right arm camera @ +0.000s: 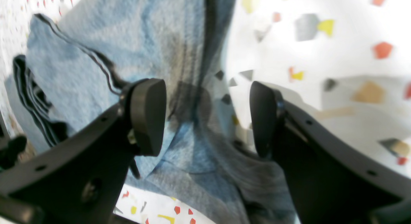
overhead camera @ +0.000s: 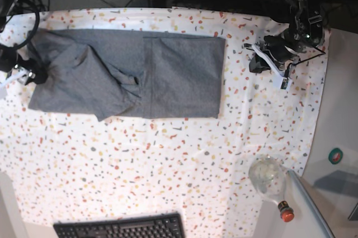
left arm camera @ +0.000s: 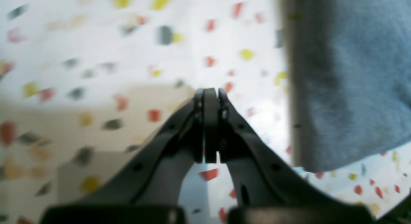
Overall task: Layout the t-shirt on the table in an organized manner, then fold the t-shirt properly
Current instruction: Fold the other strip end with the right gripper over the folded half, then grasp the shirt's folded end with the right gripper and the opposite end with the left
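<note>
The t-shirt [overhead camera: 128,76] lies partly folded on the table [overhead camera: 184,160], in the far half. Its long axis runs left to right across the base view. One end forms a flat rectangle with straight edges pointing toward the left arm's side. The other end is rumpled, with a loose flap, and points toward the right arm's side.

The right gripper [right arm camera: 207,116] stands with its jaws wide apart and holds nothing. It straddles the shirt's edge, where grey cloth meets speckled table.

The left gripper [left arm camera: 210,92] has its jaws pressed fully together and empty. It hangs over bare table, just beside the shirt's straight edge.

A keyboard [overhead camera: 120,228] sits at the near edge.
</note>
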